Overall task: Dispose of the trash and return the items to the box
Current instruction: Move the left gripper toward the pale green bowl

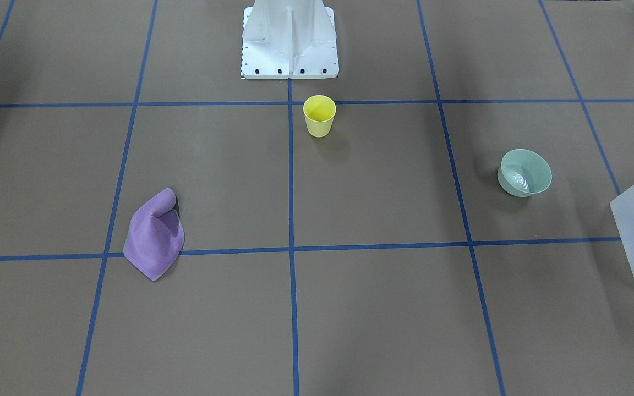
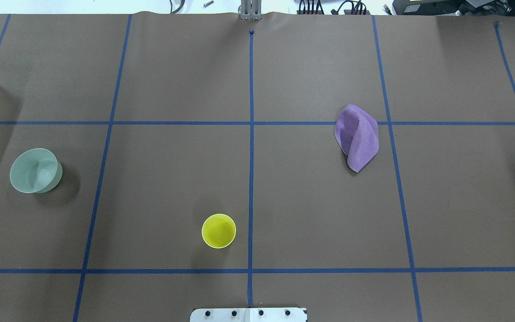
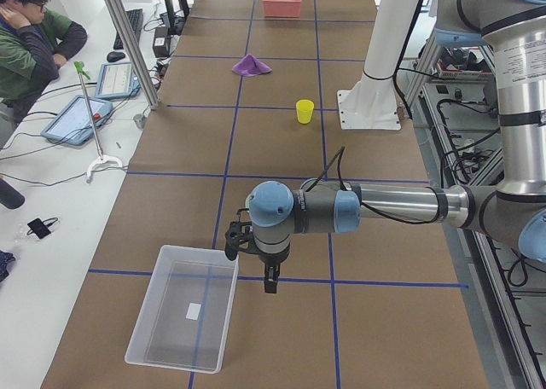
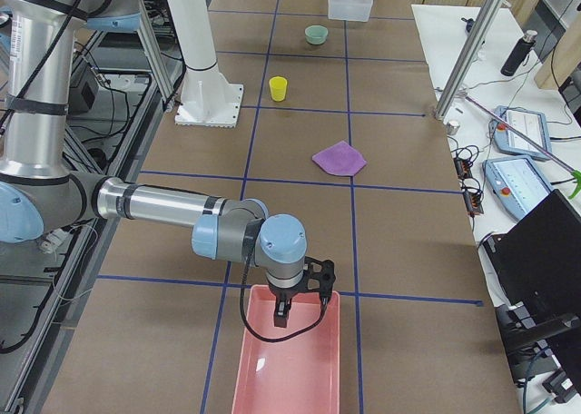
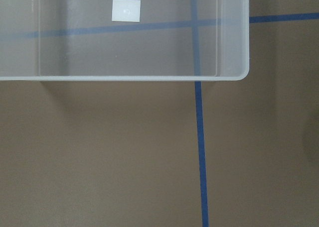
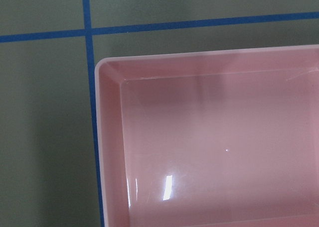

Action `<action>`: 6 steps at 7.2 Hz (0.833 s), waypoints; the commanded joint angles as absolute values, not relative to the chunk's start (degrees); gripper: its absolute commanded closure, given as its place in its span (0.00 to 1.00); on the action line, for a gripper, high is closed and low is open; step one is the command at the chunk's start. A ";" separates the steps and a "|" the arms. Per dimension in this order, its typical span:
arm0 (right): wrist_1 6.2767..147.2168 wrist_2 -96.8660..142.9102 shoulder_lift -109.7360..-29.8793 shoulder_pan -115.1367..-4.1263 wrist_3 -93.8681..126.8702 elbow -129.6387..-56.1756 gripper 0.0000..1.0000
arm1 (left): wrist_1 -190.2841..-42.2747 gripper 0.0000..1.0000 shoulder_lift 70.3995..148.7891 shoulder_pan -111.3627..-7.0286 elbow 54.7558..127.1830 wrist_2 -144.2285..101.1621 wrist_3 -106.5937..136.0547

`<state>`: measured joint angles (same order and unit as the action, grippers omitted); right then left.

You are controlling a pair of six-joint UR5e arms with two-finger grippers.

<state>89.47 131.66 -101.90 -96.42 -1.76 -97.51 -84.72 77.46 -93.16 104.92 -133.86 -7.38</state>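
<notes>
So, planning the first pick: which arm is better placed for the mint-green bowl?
Probably left: the bowl sits on that side near the translucent bin, where the left gripper hovers; the right gripper hangs over the pink bin.

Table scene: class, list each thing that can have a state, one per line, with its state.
yellow cup: upright, empty
mint bowl: upright, empty
translucent bin: open-topped, empty
pink bin: empty
purple cloth: crumpled, on table
left claw: open or shut unclear
right claw: open or shut unclear

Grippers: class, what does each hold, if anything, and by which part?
Nothing is held: yellow cup, mint-green bowl and purple cloth sit on the table, far from the left gripper and right gripper.
</notes>
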 commanded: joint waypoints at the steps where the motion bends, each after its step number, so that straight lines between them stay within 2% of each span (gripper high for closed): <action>1: 89.47 131.66 -101.87 -96.42 -1.76 -97.56 0.00 | -84.73 0.02 77.26 -93.16 105.20 -134.03 -7.38; 6: 86.60 135.24 -100.90 -95.89 -0.89 -101.07 0.00 | -85.34 0.02 79.35 -92.90 110.57 -134.38 -7.47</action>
